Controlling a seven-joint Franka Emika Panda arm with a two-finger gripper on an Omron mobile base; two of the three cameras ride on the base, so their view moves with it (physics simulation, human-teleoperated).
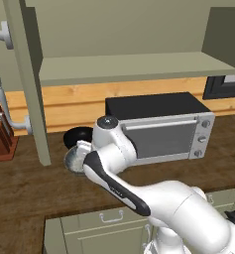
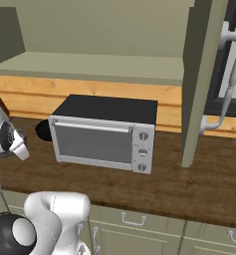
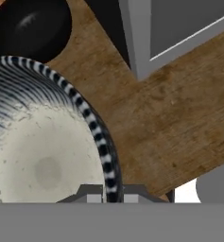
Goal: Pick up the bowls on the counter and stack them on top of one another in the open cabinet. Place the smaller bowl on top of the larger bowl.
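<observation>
Gripping the rim of the larger bowl (image 3: 42, 156) with its jaws closed tight, the gripper (image 3: 108, 196) sits low over the counter (image 3: 170, 123), while the smaller bowl (image 3: 30, 26) rests just beside it and the open cabinet (image 1: 134, 67) shelf holds neither bowl yet.

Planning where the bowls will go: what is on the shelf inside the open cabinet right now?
The open cabinet shelf looks bare in both base views. Its left end is in view too, and that part is bare.
</observation>
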